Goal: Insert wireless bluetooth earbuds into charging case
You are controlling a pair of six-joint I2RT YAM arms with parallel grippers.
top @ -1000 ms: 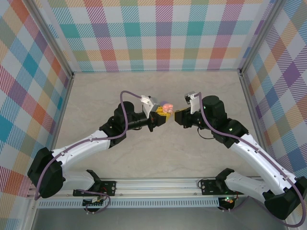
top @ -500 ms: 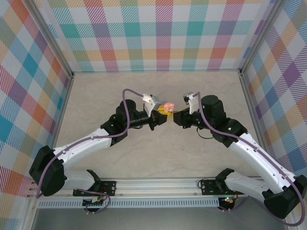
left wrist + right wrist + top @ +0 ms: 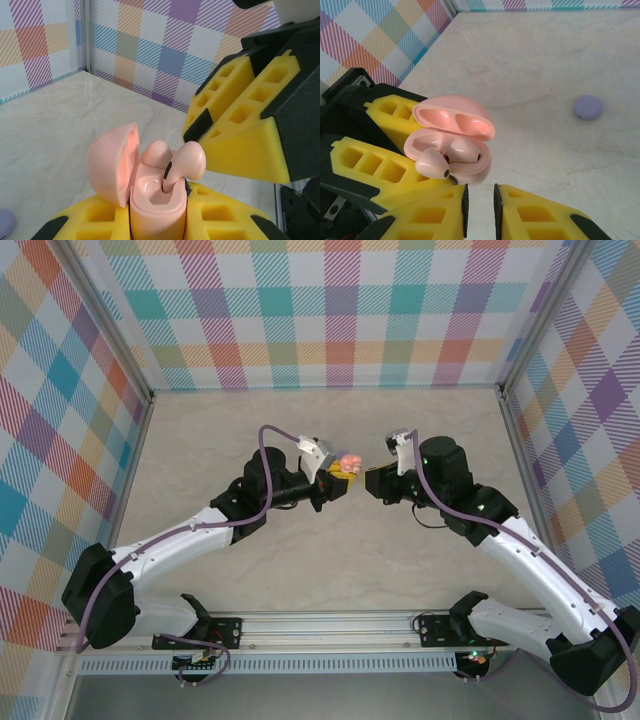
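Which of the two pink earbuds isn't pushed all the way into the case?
The raised earbud, leaning out with its stem showing; the other earbud sits low inside the pink case.

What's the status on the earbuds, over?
Left hand shut on case, lid open. Right hand slightly open, empty, close by. One earbud seated, other earbud sticking up. Purple disc well clear.

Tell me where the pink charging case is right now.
In the top view the pink charging case is near the centre of the scene, clamped lid-open in the left gripper, just left of the right gripper.
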